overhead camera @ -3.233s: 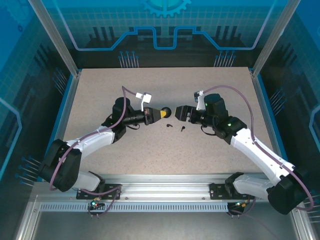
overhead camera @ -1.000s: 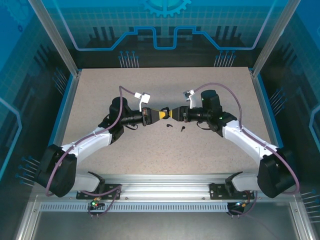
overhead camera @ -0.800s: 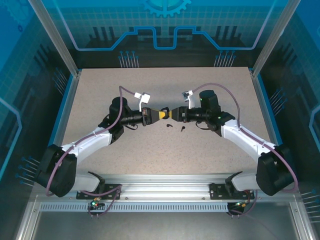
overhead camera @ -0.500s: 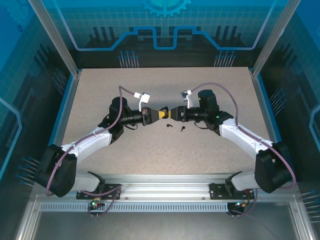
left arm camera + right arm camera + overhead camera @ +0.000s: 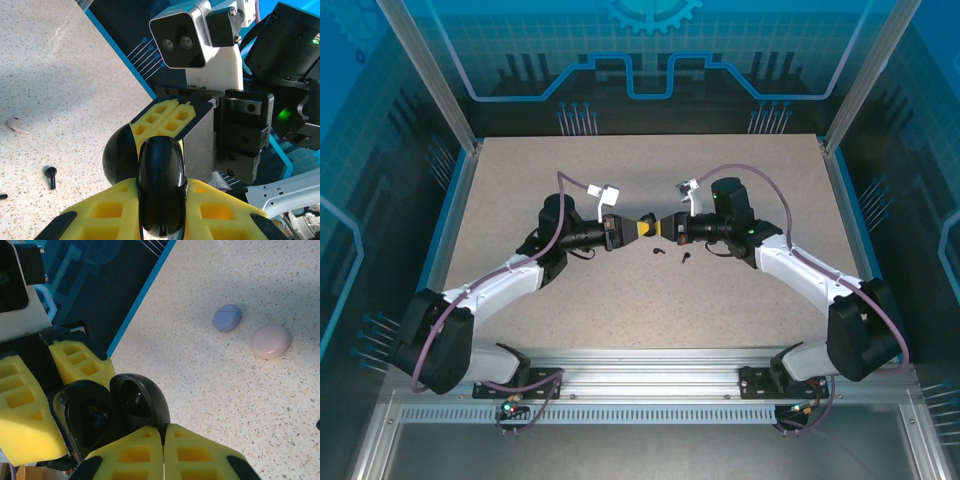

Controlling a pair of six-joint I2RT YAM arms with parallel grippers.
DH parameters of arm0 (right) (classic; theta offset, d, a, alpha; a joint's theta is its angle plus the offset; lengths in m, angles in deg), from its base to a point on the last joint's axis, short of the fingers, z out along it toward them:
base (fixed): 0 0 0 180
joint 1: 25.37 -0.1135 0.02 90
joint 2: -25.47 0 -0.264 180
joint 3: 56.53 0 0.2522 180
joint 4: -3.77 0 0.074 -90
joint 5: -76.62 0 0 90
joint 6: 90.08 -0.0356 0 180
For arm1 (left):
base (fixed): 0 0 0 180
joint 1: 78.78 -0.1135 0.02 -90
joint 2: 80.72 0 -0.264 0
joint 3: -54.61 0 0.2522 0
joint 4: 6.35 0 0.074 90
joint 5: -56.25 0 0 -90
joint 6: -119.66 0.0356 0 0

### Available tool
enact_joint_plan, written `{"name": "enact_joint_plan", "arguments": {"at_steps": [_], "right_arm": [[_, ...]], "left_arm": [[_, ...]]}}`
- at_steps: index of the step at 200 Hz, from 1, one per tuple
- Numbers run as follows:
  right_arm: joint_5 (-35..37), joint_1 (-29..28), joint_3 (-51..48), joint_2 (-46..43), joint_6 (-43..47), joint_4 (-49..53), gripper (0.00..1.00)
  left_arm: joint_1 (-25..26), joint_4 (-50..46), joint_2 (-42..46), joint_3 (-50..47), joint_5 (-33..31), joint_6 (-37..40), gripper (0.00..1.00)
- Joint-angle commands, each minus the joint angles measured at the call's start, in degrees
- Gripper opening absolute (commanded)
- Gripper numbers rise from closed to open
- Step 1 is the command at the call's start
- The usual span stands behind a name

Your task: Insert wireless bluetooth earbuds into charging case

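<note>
Worry here: if my right claw (image 5: 163, 436) shoves harder on the lid, the black case (image 5: 160, 175) could twist out of the left claw (image 5: 638, 228) or snap shut. Left claw is clamped on the case. Right claw is clenched, pads nearly together, tips pinching the thin edge of the open lid. Black earbuds (image 5: 657, 251) lie on the desk (image 5: 570, 170) just beside the claws, none loaded yet.
</note>
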Motion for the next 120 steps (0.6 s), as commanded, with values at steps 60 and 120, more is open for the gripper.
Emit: {"name": "enact_joint_plan", "arguments": {"at_steps": [60, 120], "right_arm": [[9.03, -0.03, 7.82, -0.11, 8.14, 15.72, 0.00], [16.38, 1.11, 22.33, 5.58, 26.10, 35.08, 0.00]], "left_arm": [[-0.22, -9.97, 3.18, 5.36, -2.30, 6.43, 0.77], [-3.09, -30.63, 2.31, 15.74, 2.63, 19.83, 0.99]]}}
